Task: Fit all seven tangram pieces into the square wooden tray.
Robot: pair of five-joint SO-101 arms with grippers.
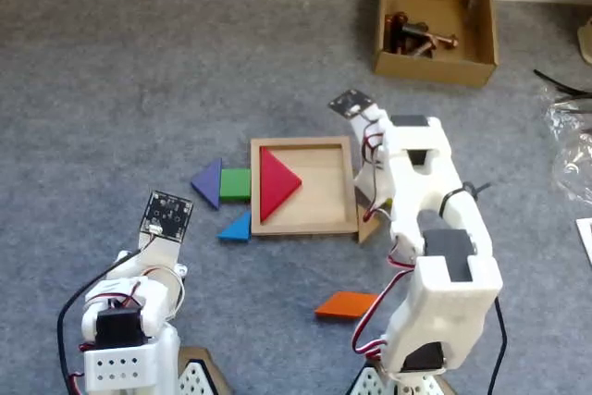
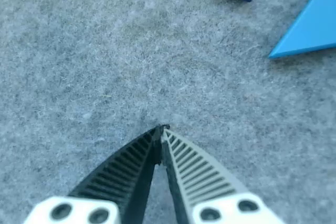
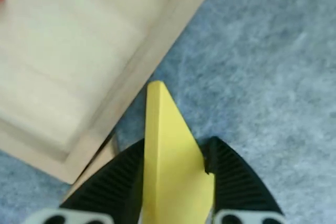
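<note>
Plainly, the grey desk (image 1: pixel 120 90) is laid out for sorting: the tray (image 1: pixel 305 228) sits in the middle, between the two arms, so either one can get to it. One piece is in it, the red triangle (image 1: pixel 275 184). Its long side lies flush along the tray's left wall in the high view and its apex points across toward the middle, which leaves the rest of the floor free.

The orange piece (image 1: pixel 348 304) lies flat by the right arm's base, its long axis roughly across the desk. Purple (image 1: pixel 209 183), green (image 1: pixel 235 184) and blue (image 1: pixel 237 228) pieces are bunched just outside the tray's left wall, on the left arm's side.

The right gripper (image 3: pixel 177 148) is down beside the tray's right wall, near its front corner. Its fingers are closing on the edges of the yellow piece (image 3: pixel 165 124), probably to lift it over the rim. That piece's long axis runs out along the fingers, and its tip ends just outside the rim; I cannot tell whether it touches.

The left gripper (image 2: pixel 160 128) hangs over bare felt near the blue and purple pieces, fingers pressed together on nothing, seemingly waiting.
</note>
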